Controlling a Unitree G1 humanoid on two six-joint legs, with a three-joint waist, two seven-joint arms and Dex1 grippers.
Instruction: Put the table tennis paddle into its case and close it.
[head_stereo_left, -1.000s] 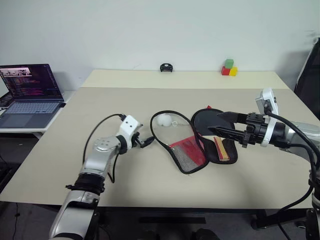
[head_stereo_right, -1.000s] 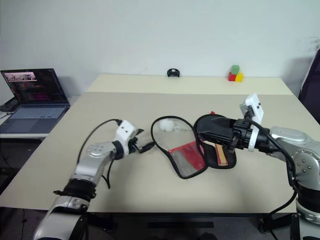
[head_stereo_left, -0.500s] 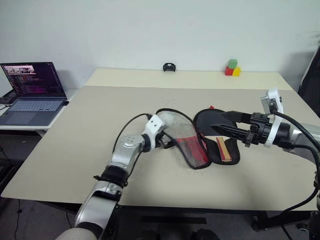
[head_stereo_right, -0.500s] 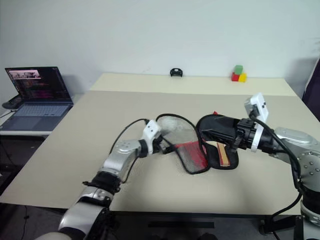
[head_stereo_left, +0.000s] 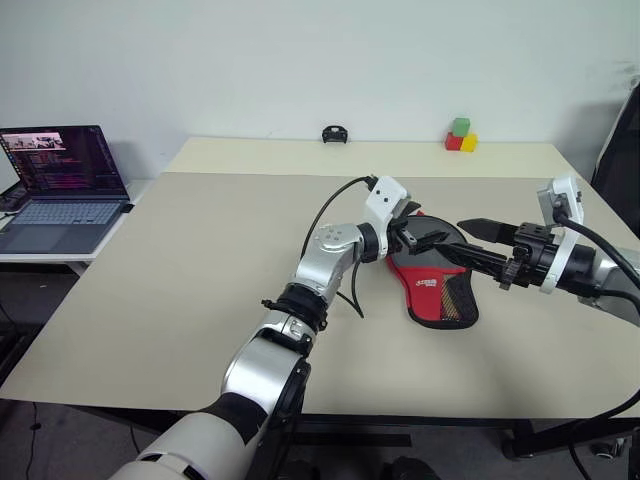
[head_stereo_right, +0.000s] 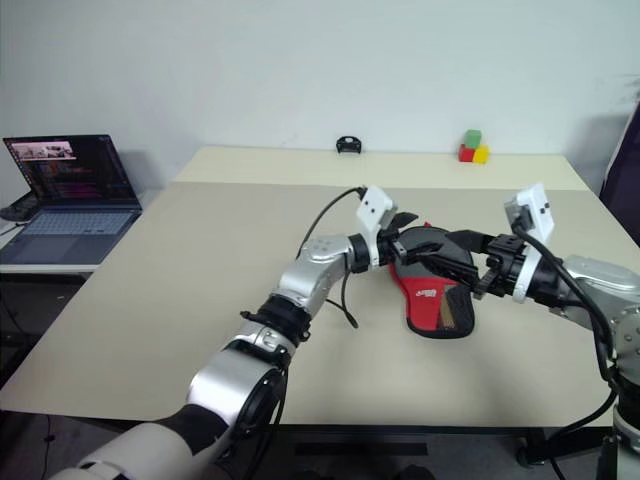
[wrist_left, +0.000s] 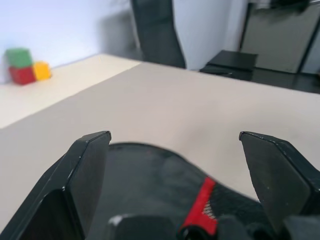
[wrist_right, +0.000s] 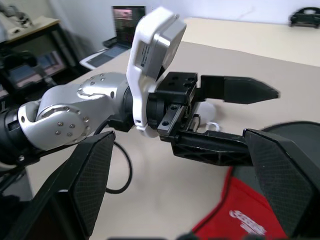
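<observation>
Your left arm has silver cast-metal links studded with small round screws, separated by black joint collars. A white rectangular camera housing sits on the wrist just behind the left gripper (head_stereo_left: 425, 240), and a thin black cable loops from that housing back along the forearm. The gripper body is a black block carrying two long, tapered black fingers (wrist_right: 240, 90). Your right gripper (head_stereo_left: 478, 245) is built alike: black tapered fingers, a white collar, a white housing above, black cables behind.
</observation>
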